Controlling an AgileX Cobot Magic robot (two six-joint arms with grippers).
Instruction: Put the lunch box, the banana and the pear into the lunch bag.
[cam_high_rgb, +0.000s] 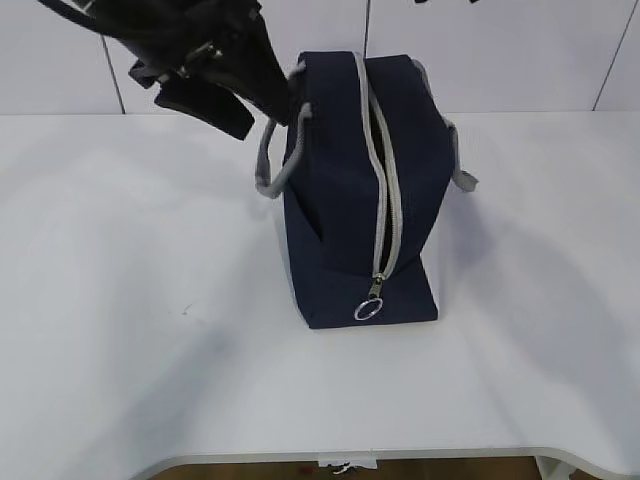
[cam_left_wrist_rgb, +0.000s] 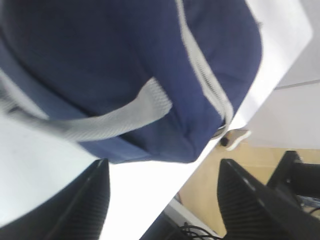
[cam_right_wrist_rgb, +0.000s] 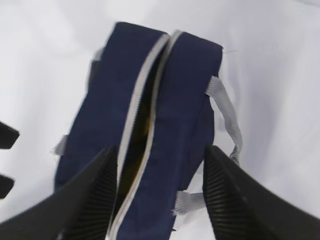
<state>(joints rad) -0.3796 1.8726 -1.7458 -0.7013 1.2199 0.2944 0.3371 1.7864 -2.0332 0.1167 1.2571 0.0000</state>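
The navy lunch bag (cam_high_rgb: 345, 190) stands on the white table with its grey zipper partly open along the top and the ring pull (cam_high_rgb: 368, 310) at the near end. In the right wrist view something yellow-brown (cam_right_wrist_rgb: 144, 117) shows in the slit of the bag (cam_right_wrist_rgb: 185, 100); I cannot tell what it is. The lunch box, banana and pear are otherwise hidden. My left gripper (cam_high_rgb: 235, 100) is open and empty beside the bag's left grey handle (cam_high_rgb: 272, 165); in its own view (cam_left_wrist_rgb: 163, 165) the handle (cam_left_wrist_rgb: 125, 117) hangs just ahead. My right gripper (cam_right_wrist_rgb: 160, 150) is open and empty above the bag.
The white table (cam_high_rgb: 120, 300) stretches to the left and right of the bag, with its front edge (cam_high_rgb: 400, 455) close below. A white wall stands behind. The left gripper's fingertips (cam_right_wrist_rgb: 7, 135) show at the left edge of the right wrist view.
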